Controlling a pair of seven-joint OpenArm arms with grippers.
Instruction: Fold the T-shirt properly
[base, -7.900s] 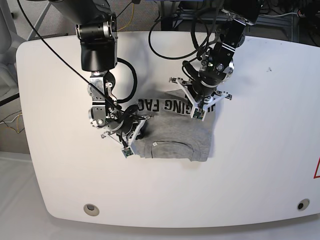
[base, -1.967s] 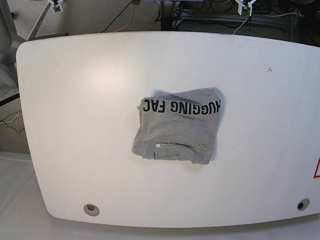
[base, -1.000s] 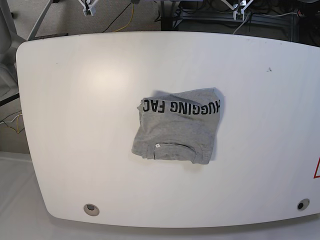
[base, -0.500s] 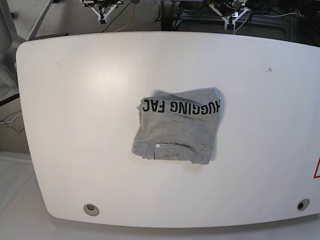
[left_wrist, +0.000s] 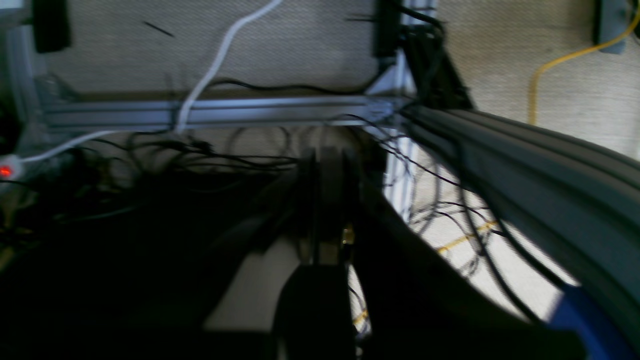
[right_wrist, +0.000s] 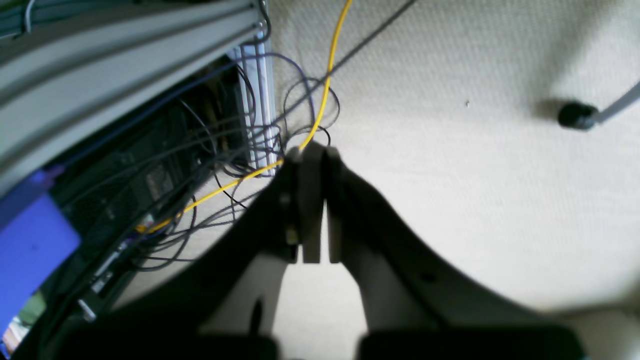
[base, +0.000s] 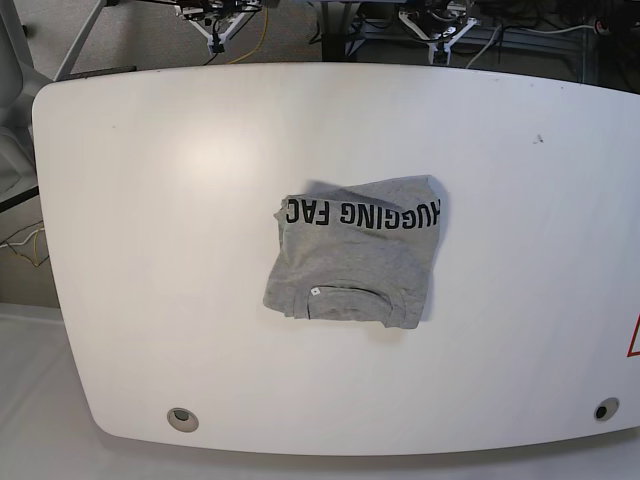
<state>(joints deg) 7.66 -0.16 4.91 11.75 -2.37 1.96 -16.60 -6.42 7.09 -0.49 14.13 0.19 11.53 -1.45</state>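
Note:
The heather-grey T-shirt (base: 352, 262) lies folded into a rough rectangle at the middle of the white table (base: 140, 250). Its black lettering runs along the far edge, and its collar with a small white tag faces the near edge. Both grippers hang beyond the table's far edge, well away from the shirt. My right gripper (base: 215, 42) is at the top left of the base view and my left gripper (base: 434, 52) at the top right. In the wrist views the left gripper (left_wrist: 322, 155) and the right gripper (right_wrist: 312, 152) are shut with nothing between the fingers. Neither wrist view shows the shirt.
Behind the table lie carpet, an aluminium frame (left_wrist: 210, 112), tangled black cables and a yellow cable (right_wrist: 320, 115). A chair caster (right_wrist: 575, 115) stands on the floor. The table has round holes near its front corners (base: 181, 418) (base: 605, 409).
Both grippers have come further into the base view at the top edge, each moving inward and toward the table. The T-shirt has not moved.

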